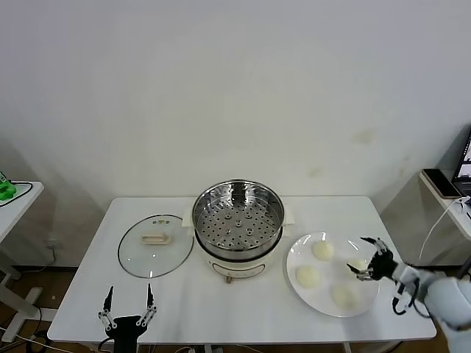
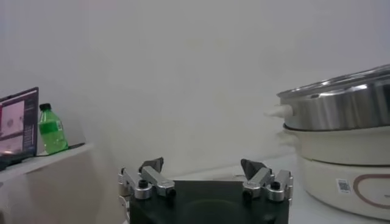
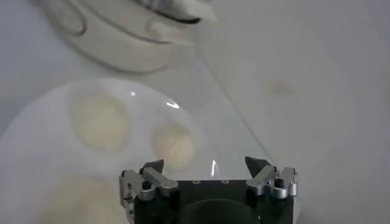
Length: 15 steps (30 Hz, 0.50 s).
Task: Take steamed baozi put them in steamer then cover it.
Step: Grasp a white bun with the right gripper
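Note:
The steamer stands open at the table's middle, its perforated tray bare. The glass cover lies flat to its left. Four cream-white baozi lie on a white plate to its right: one at the back, one on the left, one at the front, and one at the right. My right gripper is open and empty, low over the plate's right edge beside that right bun. In the right wrist view the gripper has a bun just ahead. My left gripper is open and idle at the front left.
The left wrist view shows the open left gripper, the steamer's side, and a green bottle on a side table. A phone lies on a stand at the far right. The table edge runs close behind the plate.

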Motion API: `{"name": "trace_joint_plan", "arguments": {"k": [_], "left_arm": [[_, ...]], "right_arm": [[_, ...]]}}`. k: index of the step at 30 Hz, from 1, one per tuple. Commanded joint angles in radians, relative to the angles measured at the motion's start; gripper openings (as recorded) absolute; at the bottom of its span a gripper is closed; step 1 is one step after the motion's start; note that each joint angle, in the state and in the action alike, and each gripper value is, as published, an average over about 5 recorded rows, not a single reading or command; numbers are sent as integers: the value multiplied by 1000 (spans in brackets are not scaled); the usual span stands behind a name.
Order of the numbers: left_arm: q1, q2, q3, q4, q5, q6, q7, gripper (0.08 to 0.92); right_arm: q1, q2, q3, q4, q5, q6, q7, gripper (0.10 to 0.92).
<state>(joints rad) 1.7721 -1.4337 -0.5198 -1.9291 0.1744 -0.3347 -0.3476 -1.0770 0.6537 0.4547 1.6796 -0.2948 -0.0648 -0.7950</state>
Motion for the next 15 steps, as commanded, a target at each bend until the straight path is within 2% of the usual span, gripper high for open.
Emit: {"name": "trace_joint_plan", "arguments": {"k": [1, 8, 15], "left_arm": [[4, -2, 0, 0, 7, -1, 0, 823], [-11, -10, 5, 10, 11, 1, 4, 823], [-37, -13, 17, 26, 16, 5, 8, 823]], "right_arm": [[409, -141, -419, -118, -89, 42, -199, 823], [721, -108, -775, -232, 26, 7, -275, 823], [890, -77, -1024, -308, 135, -50, -305, 823]]}}
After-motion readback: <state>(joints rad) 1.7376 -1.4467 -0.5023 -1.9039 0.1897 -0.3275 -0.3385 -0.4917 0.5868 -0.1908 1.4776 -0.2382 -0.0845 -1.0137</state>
